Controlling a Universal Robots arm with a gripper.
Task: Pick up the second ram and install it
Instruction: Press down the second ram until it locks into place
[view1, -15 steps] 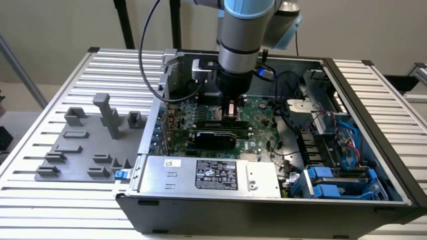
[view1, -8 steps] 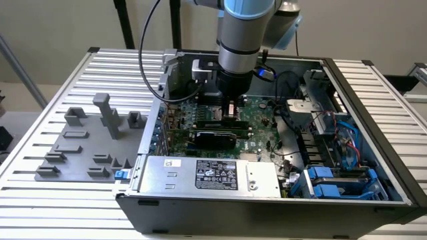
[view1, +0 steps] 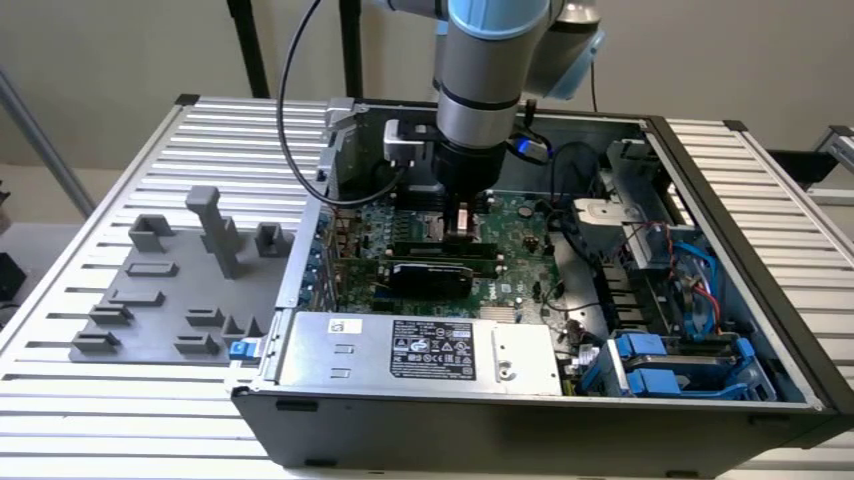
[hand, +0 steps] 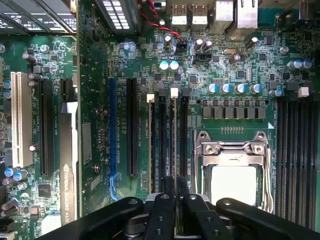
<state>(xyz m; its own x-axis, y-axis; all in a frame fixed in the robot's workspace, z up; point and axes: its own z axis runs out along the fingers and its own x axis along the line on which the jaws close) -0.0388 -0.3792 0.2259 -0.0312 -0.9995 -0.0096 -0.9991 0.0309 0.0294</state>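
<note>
Nearest the wrist camera, the hand (hand: 175, 182) has its two fingers (hand: 165, 186) drawn close together. They are pinched on the second ram (hand: 174, 135), which shows edge-on as a thin pale line running away from the fingertips. A narrow grip like this suits a flat stick, since holding it by its faces keeps it upright and stops it twisting.

The stick lies along the bank of long black memory slots (hand: 161, 140) just beside the processor socket (hand: 234, 170). It lines up with the gap between two of the dark slot walls, and its far end reaches a white latch (hand: 174, 91). That alignment appears deliberate, as the edge has to meet the slot squarely along its full length. Whether it is already seated or just above the slot, I cannot tell.

Beyond the slots spreads the green main board (hand: 100, 100), with longer card slots to one side.

In the exterior view the arm comes straight down into the open computer case (view1: 534, 440), which puts the hand over the middle of the board. A vertical approach fits a slot that opens upward. The case lies on its side on the slatted table (view1: 147, 440), so the board faces up. A grey tray (view1: 160, 300) of plastic blocks sits well apart toward the exterior view's left.
</note>
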